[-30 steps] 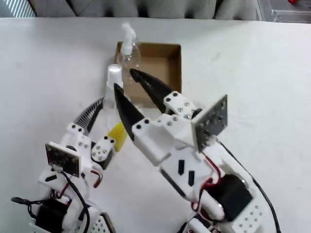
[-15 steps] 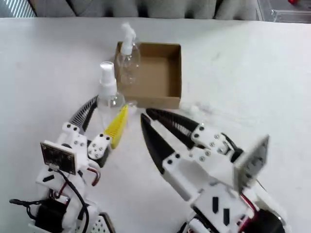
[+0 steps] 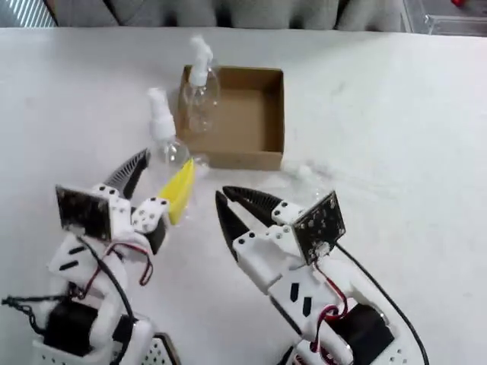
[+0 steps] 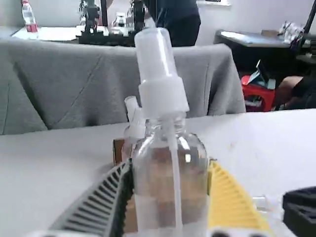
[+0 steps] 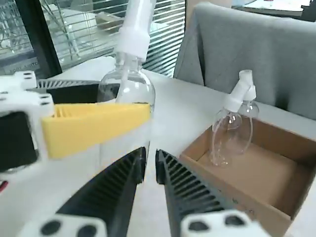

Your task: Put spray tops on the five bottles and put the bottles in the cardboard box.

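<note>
bottle point(image 4: 168, 173) with its spray top point(image 4: 157, 64) on is clamped in the left gripper point(image 3: 164, 163), between its grey and yellow jaws, just beside the near corner of the cardboard box point(image 3: 243, 160). right gripper point(image 3: 221, 195) hangs nearby, jaws barely parted and empty. carried in low, it could clip the box wall or knock over the two other bottles inside; the smooth body might also slip
</note>
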